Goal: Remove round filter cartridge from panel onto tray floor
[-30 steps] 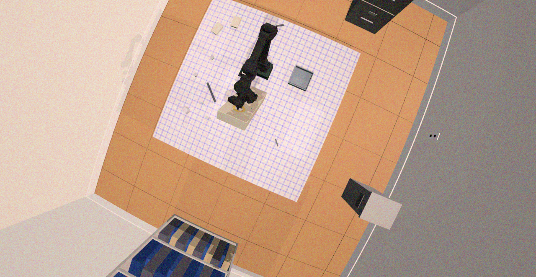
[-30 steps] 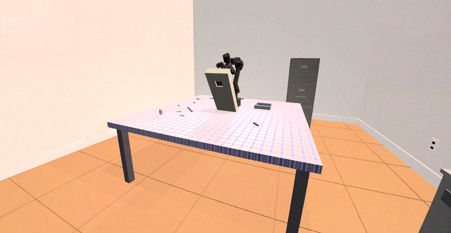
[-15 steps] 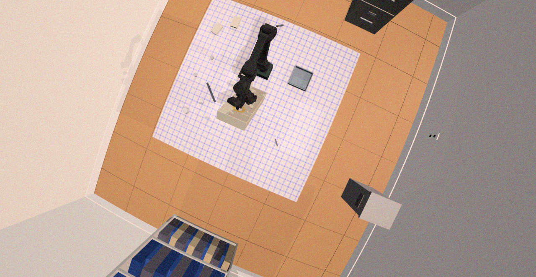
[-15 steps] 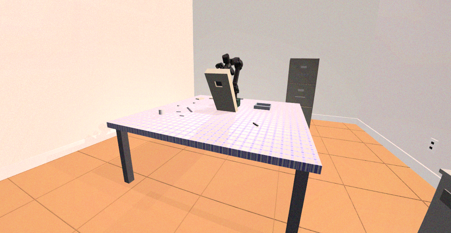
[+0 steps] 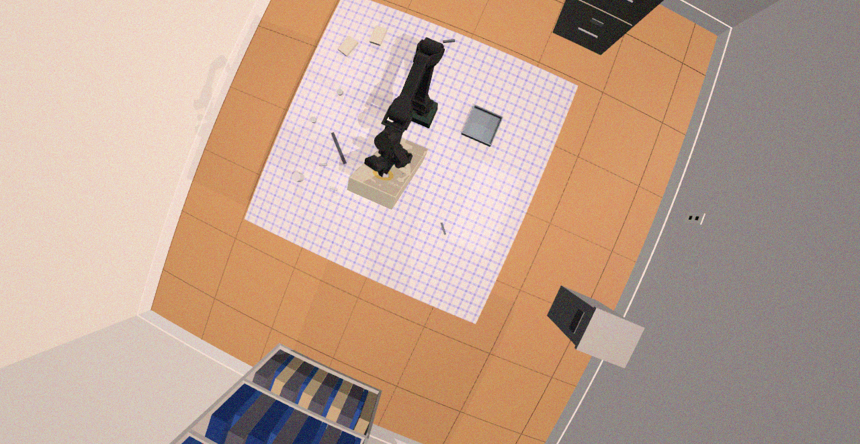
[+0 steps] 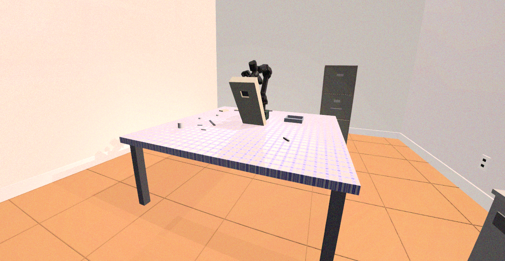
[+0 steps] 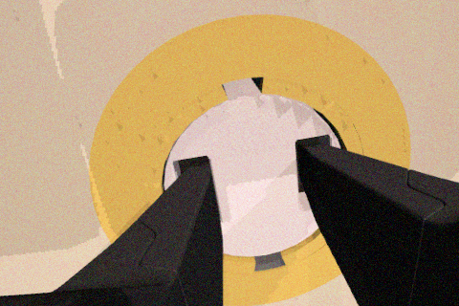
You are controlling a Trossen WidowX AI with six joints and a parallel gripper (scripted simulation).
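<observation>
The pale round filter cartridge (image 7: 255,198) sits in the tilted beige service panel (image 5: 384,191) (image 6: 250,107) (image 7: 96,32), inside a yellow ring (image 7: 160,96). My gripper (image 7: 255,167) (image 5: 381,167) presses against the cartridge face. Its two black fingers stand a little apart, and each tip is set into one of the face's narrow slots. A small tab shows at the top and at the bottom edge of the cartridge. In the exterior view the panel hides the gripper. The grey tray (image 5: 488,110) (image 6: 292,120) lies empty on the table to the right of the arm's base.
A long dark rod (image 5: 338,148) (image 6: 212,122), a short rod (image 5: 443,228) (image 6: 286,139), a small cylinder (image 6: 179,125) and two flat blocks (image 5: 348,46) lie on the table.
</observation>
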